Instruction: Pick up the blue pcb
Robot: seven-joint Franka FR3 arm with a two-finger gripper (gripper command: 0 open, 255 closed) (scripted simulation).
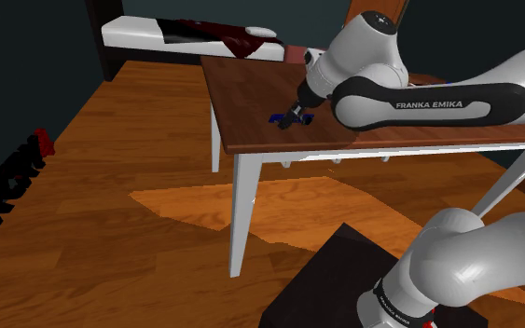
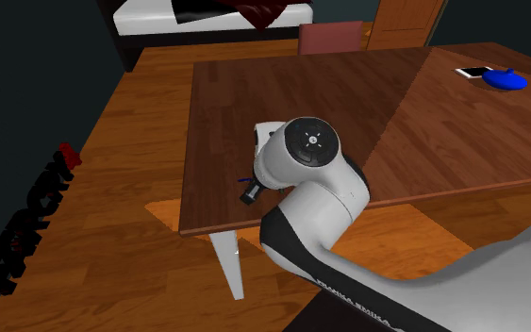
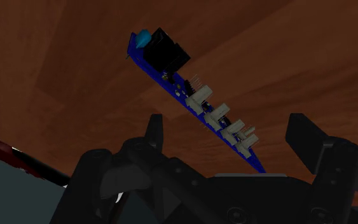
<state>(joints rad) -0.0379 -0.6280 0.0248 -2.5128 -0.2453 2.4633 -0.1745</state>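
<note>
Between the spread fingers of the claw (image 3: 227, 122) lies the blue pcb (image 3: 193, 95).

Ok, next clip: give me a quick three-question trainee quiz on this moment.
1. True or false: the gripper is shut on the blue pcb.
2. The pcb rests on: A) a shelf B) the wooden table C) a tray.
3. Fill in: in the second exterior view, a blue object sits near the table's far ____ corner.

Key: 1 false, the fingers stand apart on either side of it without touching; 2 B; 3 right.
</note>
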